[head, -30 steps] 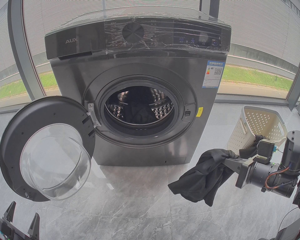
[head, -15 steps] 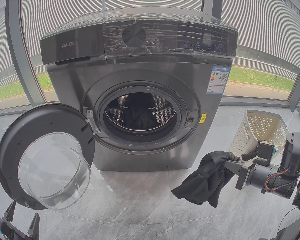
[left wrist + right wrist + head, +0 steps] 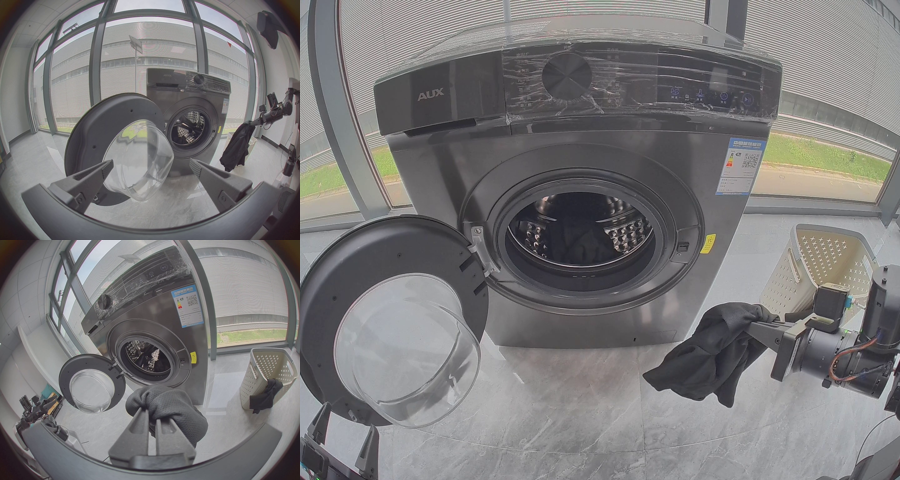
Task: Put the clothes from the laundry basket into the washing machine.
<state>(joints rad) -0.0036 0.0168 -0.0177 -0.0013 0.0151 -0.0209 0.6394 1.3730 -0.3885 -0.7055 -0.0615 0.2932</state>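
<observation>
Head view: the washing machine (image 3: 575, 156) stands at centre, its door (image 3: 381, 300) swung open at 8 o'clock. At 4 o'clock the right tool (image 3: 759, 328) is clenched on a black garment (image 3: 706, 356) that hangs above the floor (image 3: 581, 406). The laundry basket (image 3: 831, 250) is just behind at 3 o'clock. The left tool (image 3: 347, 431) sits at 7 o'clock.

Left wrist view: the left tool is released, its fingers spread wide before the door.

Right wrist view: a second dark garment (image 3: 265, 396) drapes over the laundry basket's rim.

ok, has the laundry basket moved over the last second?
No. The laundry basket drifted down the head view together with the washing machine, keeping its place to that machine's right: the camera shifted, not the basket.
</observation>
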